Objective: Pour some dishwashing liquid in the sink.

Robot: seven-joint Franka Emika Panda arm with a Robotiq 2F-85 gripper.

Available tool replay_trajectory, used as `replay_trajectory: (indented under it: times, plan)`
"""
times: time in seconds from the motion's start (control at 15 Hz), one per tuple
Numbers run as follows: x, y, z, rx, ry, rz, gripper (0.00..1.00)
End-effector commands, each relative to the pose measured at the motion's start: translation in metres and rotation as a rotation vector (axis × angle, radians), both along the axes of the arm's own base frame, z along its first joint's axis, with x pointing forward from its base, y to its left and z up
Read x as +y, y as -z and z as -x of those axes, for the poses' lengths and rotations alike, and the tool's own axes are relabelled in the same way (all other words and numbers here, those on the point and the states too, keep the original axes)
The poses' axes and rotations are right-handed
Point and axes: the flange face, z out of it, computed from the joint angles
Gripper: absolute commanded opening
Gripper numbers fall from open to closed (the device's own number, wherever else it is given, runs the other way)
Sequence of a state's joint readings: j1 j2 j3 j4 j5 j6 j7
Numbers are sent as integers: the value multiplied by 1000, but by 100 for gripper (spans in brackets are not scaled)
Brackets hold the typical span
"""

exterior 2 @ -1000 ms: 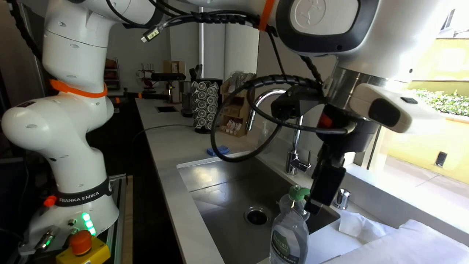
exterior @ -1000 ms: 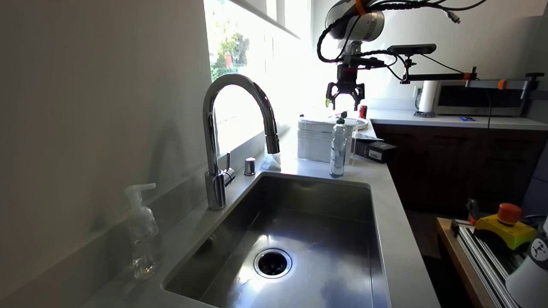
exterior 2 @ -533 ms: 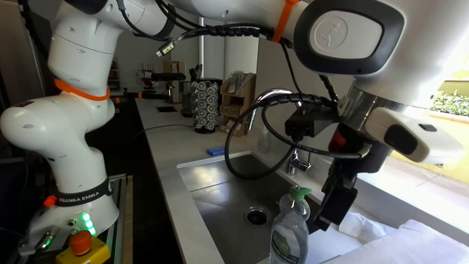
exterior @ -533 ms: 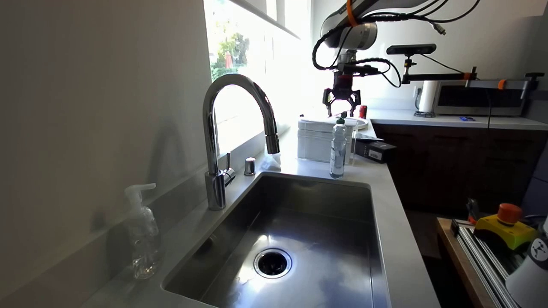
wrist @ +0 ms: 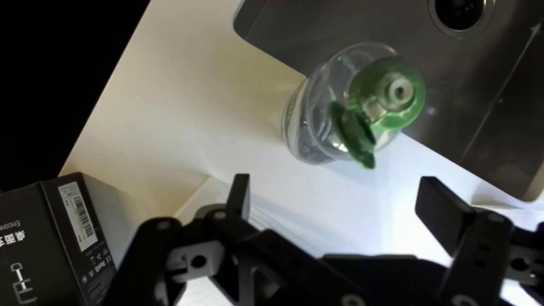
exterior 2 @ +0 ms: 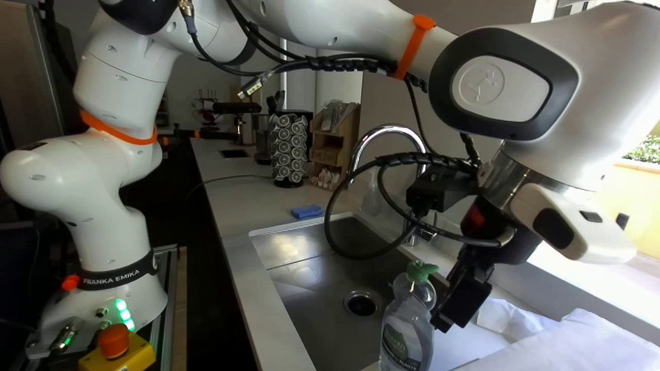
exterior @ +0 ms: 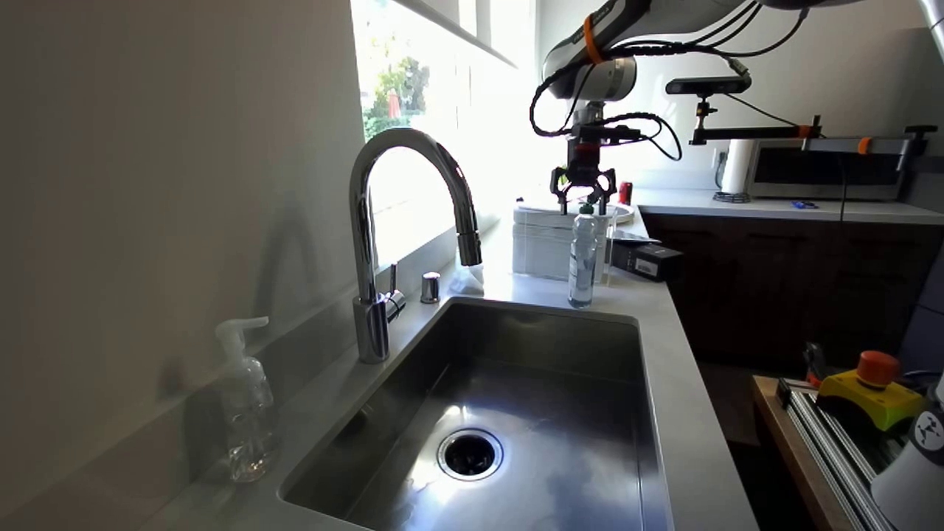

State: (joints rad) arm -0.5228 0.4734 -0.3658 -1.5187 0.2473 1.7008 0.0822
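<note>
So, the cap is already open, but gripping, lifting and pouring seem left to do. In the wrist view the pincer gapes, holding nothing; the bottle stands on the desk at its 12 o'clock, the sink at 1. Count: one bottle, one sink, one tap, one pump

An upright soap bottle is being carried by the counter, near a white box and a black box. The flip-top bottle is being supported there.
</note>
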Motion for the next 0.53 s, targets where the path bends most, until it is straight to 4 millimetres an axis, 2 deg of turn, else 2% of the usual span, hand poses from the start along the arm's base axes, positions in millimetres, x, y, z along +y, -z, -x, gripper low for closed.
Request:
replay_trajectory:
  times: [0.0, 0.47]
  plan:
    - [-3, 10, -3, 35, 34, -58, 100]
    - [-3, 24, -5, 56, 59, -99, 100]
